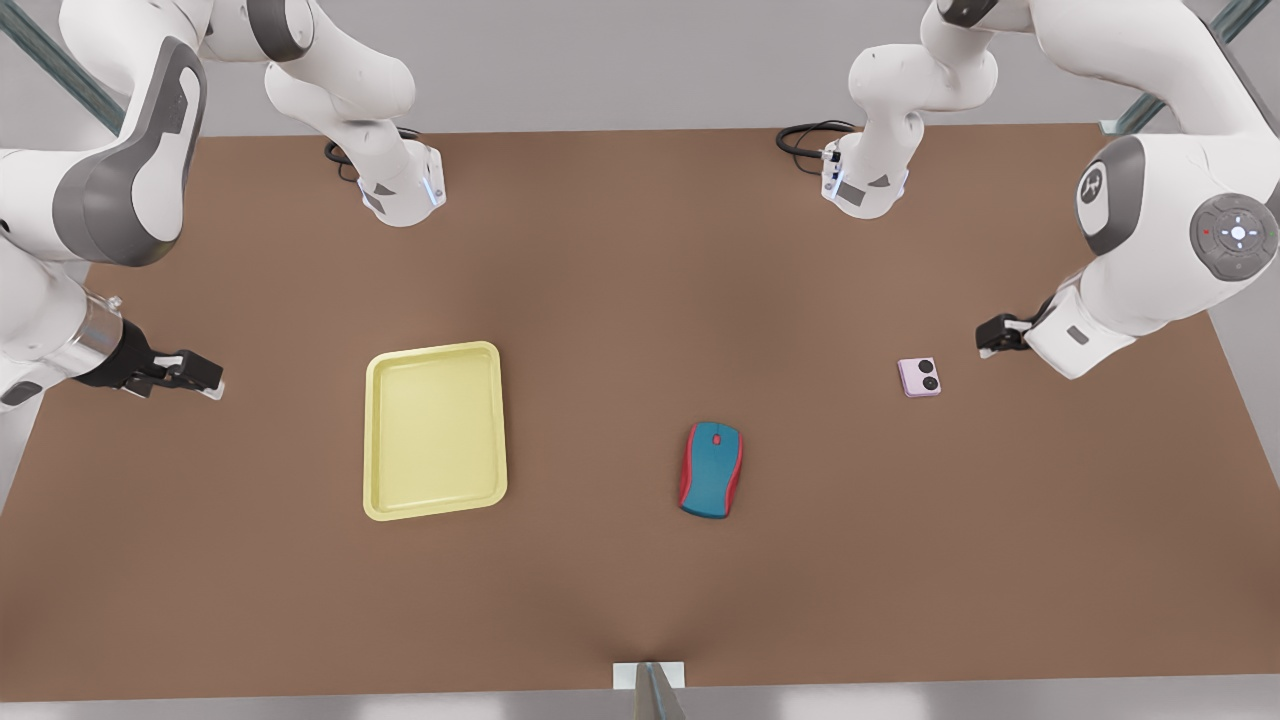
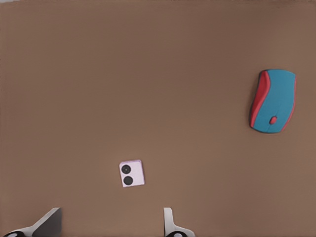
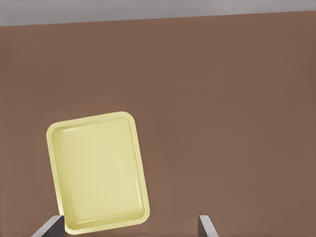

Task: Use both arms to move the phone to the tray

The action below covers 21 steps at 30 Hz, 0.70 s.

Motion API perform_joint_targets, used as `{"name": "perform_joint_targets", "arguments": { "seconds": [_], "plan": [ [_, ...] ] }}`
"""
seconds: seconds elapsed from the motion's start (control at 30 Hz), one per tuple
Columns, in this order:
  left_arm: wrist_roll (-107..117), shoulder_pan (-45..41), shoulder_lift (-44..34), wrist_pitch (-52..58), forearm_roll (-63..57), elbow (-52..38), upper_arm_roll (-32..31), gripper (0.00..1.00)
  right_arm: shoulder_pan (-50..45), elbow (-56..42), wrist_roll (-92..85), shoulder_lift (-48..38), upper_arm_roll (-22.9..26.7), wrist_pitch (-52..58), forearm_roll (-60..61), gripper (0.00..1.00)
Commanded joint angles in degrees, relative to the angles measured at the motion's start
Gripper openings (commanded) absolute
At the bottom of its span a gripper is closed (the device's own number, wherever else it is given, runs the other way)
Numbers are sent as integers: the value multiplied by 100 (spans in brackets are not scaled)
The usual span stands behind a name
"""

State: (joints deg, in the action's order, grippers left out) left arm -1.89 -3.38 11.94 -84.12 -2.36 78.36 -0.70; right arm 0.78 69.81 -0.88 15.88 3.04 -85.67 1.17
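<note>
The phone (image 1: 919, 377) lies flat on the table (image 1: 620, 580) at about three o'clock from the tray (image 1: 434, 431), the mouse (image 1: 711, 469) between them. The left gripper (image 1: 990, 336), fingers apart and empty, hangs just beside the phone and should drop squarely over it; the right gripper (image 1: 205, 381), also spread, waits near the tray.

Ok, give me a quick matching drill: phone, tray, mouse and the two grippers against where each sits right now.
Things:
1. phone
2. tray
3. mouse
4. left gripper
5. right gripper

Places:
A. between tray and phone
B. at the front view's left edge, beside the tray
C. on the table, close to the left gripper
D. front view's right, open, near the phone
E. left of the mouse in the front view

Pairs: 1-C, 2-E, 3-A, 4-D, 5-B
</note>
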Motion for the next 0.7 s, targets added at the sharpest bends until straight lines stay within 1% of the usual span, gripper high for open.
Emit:
{"name": "perform_joint_targets", "arguments": {
  "seconds": [0.0, 0.03, 0.07, 0.1, 0.23, 0.27, 0.3, 0.37, 0.4, 0.53, 0.67],
  "plan": [
    [-75, 4, 36, -201, -1, 12, -1, 100, 1, -3, -44, -6, 3, -38, 6, 100],
    [-39, -5, 106, -359, 16, 39, 43, 100, 1, -3, -44, -14, 3, -38, 6, 100],
    [-31, -5, 124, -596, 25, 266, 61, 100, 1, -3, -44, -14, 3, -38, 6, 100],
    [-22, -5, -60, -1264, 25, 987, 114, 100, 1, -3, -44, -14, 3, -38, 6, 100],
    [251, -5, -376, -3408, 43, 2999, 114, 100, 1, -3, -44, -6, 3, -38, 6, 100],
    [312, -5, -473, -4120, 69, 3589, 114, 100, 1, -3, -44, -14, 3, -38, 6, 100],
    [488, -5, -474, -4674, 78, 3967, 114, 100, 1, -3, -44, -14, 3, -38, 6, 100],
    [813, -5, -491, -5272, 78, 4512, 175, 100, 1, -3, -44, -14, 3, -38, 6, 100],
    [831, -5, -465, -5650, 95, 4776, 298, 100, 1, -3, -44, -14, 3, -38, 6, 100],
    [831, 4, -236, -6336, 192, 5206, 553, 100, 1, -3, -44, -6, 3, -38, 6, 100],
    [831, 4, -26, -6556, 192, 5444, 615, 100, 1, -3, -44, -14, 3, -38, 6, 100]
  ]
}}
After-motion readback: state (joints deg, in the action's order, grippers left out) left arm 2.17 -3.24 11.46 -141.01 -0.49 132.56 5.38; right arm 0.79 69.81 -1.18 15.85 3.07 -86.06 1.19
